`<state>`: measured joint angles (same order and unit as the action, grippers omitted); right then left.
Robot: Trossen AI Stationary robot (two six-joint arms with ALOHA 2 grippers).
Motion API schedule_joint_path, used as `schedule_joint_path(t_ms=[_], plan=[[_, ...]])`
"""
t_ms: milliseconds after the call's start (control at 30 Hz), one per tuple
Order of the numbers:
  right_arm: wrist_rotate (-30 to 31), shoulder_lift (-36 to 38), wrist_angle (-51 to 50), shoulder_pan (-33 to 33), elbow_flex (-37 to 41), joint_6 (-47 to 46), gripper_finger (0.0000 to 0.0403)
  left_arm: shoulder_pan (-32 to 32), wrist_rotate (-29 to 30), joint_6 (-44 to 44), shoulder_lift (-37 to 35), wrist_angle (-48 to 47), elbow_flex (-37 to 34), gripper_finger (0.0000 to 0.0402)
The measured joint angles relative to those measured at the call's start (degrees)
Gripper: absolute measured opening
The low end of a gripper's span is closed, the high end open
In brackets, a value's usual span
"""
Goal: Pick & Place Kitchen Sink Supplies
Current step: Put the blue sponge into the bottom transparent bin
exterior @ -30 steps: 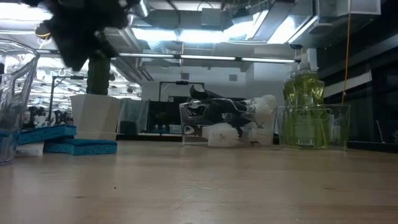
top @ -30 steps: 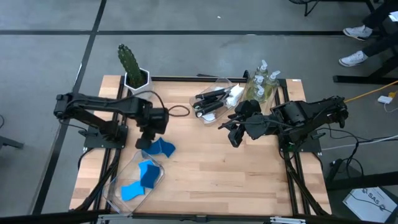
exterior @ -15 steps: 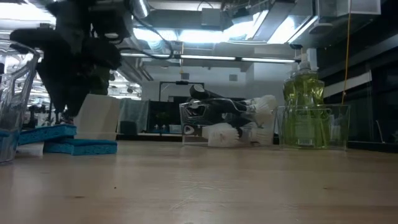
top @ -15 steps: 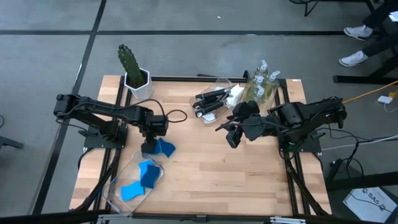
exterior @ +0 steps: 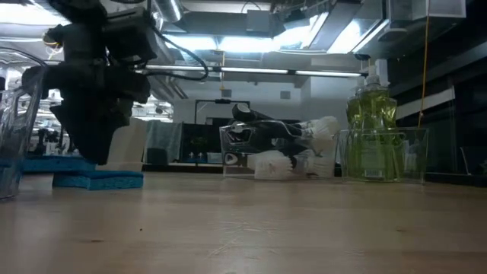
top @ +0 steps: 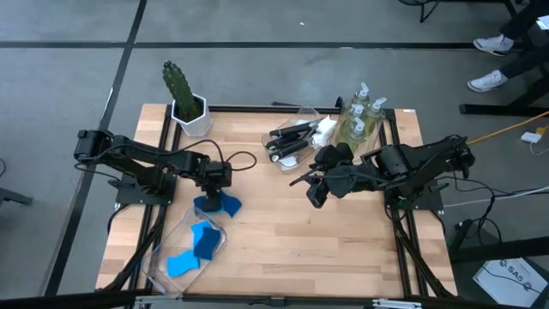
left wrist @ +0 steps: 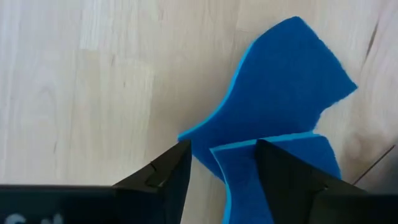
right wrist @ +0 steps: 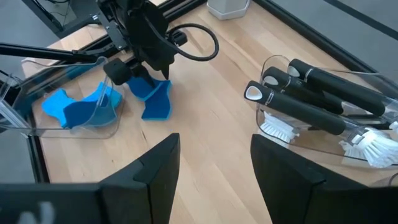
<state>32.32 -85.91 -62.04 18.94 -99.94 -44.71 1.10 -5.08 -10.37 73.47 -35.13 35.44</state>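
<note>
Left end effector [left wrist: 217,171] wide astride upper blue sponge [left wrist: 273,180], lower sponge [left wrist: 280,93] half hidden, right end effector [right wrist: 214,165] parted, empty

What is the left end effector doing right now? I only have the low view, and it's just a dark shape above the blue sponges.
Observer: The left end effector is open, its fingers on either side of one edge of the top one of two overlapping loose blue sponges.
Operator: Where is the right arm? I can't see it.
Observer: The right end effector hovers mid-table, open and empty, in front of the brush bin.
</note>
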Motion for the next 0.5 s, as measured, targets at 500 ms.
schedule_joint_path(t_ms=[500], plan=[[0.00, 0.00, 0.02, 0.00, 0.00, -0.02, 0.0196, 0.00, -9.28, -2.51, 0.98, -0.63, -2.23, 0.0019]])
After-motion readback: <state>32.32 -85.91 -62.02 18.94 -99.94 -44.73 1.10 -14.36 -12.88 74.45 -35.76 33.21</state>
